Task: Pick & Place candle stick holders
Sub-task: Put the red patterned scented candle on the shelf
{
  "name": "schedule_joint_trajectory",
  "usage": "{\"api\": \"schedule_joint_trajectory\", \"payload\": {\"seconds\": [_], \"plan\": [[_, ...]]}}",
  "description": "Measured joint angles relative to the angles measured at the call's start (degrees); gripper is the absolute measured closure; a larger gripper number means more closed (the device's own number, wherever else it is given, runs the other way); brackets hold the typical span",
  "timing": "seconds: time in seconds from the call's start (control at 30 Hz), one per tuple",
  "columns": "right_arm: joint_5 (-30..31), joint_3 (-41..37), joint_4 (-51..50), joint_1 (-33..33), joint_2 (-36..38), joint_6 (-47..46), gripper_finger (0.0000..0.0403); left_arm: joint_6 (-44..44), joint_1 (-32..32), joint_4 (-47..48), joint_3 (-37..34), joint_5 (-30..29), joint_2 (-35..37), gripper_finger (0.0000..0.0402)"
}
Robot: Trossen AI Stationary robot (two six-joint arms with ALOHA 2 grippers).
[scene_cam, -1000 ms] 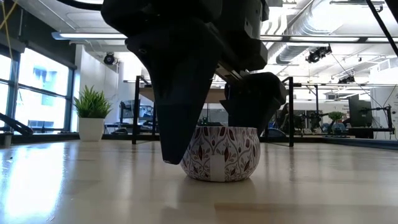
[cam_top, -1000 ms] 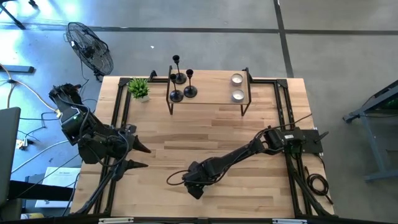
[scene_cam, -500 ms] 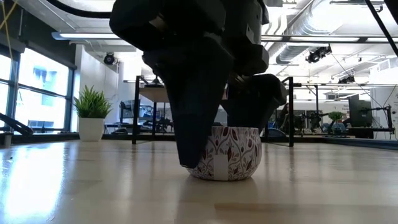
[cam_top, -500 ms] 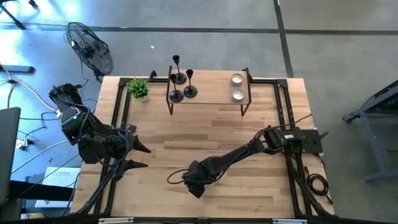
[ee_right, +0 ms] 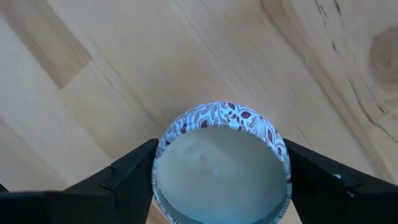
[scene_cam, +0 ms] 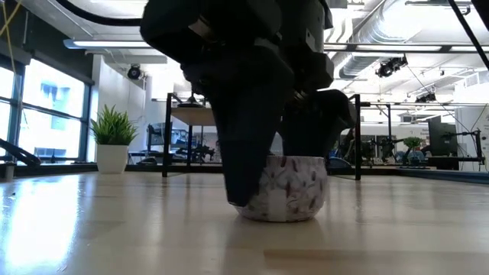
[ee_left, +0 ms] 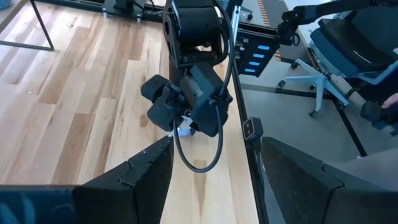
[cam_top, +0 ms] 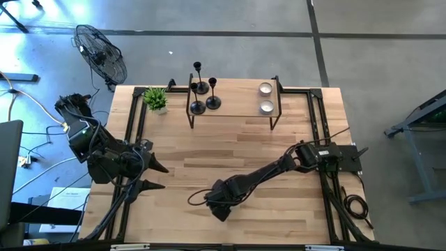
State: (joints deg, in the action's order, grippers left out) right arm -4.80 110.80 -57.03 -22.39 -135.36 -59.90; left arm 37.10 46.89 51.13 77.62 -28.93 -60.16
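Three black candle stick holders (cam_top: 203, 94) stand on their round bases on a low shelf (cam_top: 237, 111) at the table's far side, with two silvery tealight cups (cam_top: 265, 97) to their right. A third cup (ee_right: 221, 162), white with a red leaf pattern, sits on the table near the front middle. My right gripper (cam_top: 217, 202) points down over it and is shut on it. My left gripper (cam_top: 159, 176) hangs open at the table's left, holding nothing. My right gripper pinches the patterned cup by its round side wall (ee_right: 160, 149), one finger on each of two opposite sides. The fingers (scene_cam: 244, 153) come from above, pointing down. The cup stands upright with its bottom (scene_cam: 283, 215) on the table.
A small potted plant (cam_top: 156, 100) stands at the far left corner beside the shelf. Black frame rails (cam_top: 132, 118) run along the table's left and right edges. Bare wood lies between the shelf and the right gripper.
My right gripper's fingers have closed in from either side until they meet the patterned cup. The near finger has pushed the cup a little toward the table's right; it stays upright on the wood.
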Motion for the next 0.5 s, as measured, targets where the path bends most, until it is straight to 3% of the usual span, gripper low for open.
{"api": "schedule_joint_trajectory", "payload": {"seconds": [0.5], "plan": [[1.54, -0.14, -14.76, 0.65, 14.21, -2.92, 0.0115, -0.15, 0.00, 0.06, 0.00, 0.06, 0.00, 0.0163]]}}
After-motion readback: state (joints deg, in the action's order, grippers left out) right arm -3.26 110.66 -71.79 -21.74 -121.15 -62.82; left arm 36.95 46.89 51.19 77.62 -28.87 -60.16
